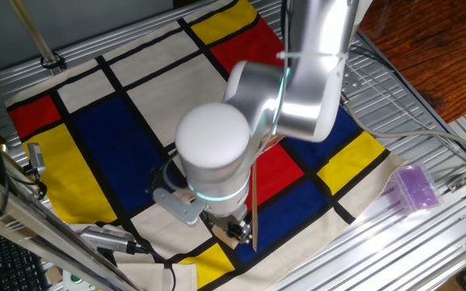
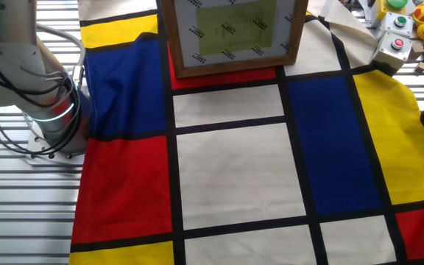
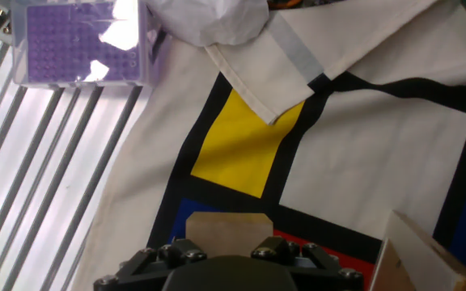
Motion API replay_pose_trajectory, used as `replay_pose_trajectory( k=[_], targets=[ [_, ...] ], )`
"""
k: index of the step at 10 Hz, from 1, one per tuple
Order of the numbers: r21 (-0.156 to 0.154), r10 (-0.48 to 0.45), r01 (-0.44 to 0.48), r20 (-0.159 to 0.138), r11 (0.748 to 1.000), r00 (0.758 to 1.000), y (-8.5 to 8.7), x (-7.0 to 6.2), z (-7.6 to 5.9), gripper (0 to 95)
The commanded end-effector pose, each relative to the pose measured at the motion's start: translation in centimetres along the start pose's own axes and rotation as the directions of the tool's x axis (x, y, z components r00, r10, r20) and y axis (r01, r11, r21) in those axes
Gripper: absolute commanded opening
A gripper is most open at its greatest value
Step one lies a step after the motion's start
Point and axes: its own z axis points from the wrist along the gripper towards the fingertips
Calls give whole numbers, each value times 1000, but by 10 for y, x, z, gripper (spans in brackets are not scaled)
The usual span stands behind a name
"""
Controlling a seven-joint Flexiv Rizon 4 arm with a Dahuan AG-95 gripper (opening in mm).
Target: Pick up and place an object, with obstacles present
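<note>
The small pale tan wooden block (image 3: 226, 229) sits between my gripper's (image 3: 226, 252) black fingers (image 3: 162, 254) at the bottom of the hand view, over the blue, red and yellow patches of the cloth. The jaws stand close against its two sides and appear shut on it. In one fixed view my gripper (image 1: 231, 229) hangs low over the cloth's front edge, mostly hidden by the arm. A standing picture frame, seen edge-on, is right beside it. The frame's wooden edge shows at the lower right of the hand view. The other fixed view shows only the frame of these.
A purple translucent box (image 1: 413, 187) lies on the metal rails right of the cloth, also in the hand view (image 3: 79, 40). The cloth's folded edge (image 3: 257, 89) is bunched ahead. Button boxes (image 2: 396, 44) lie at the far side.
</note>
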Motion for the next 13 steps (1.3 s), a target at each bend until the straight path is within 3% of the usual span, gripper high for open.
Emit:
replay_pose_trajectory(
  k=[1,4,6,9,13],
  targets=[
    [3,5,-5,-2,1000,1000,0,-4,-2,0],
    [2,0,0,2,1000,1000,-2,-6,-4,0],
    [-3,-2,2,4,1000,1000,-4,-8,-13,0],
    [-19,-34,34,4,999,999,-4,-8,-13,0],
    [-13,-32,32,0,999,999,-4,-8,-13,0]
  ],
)
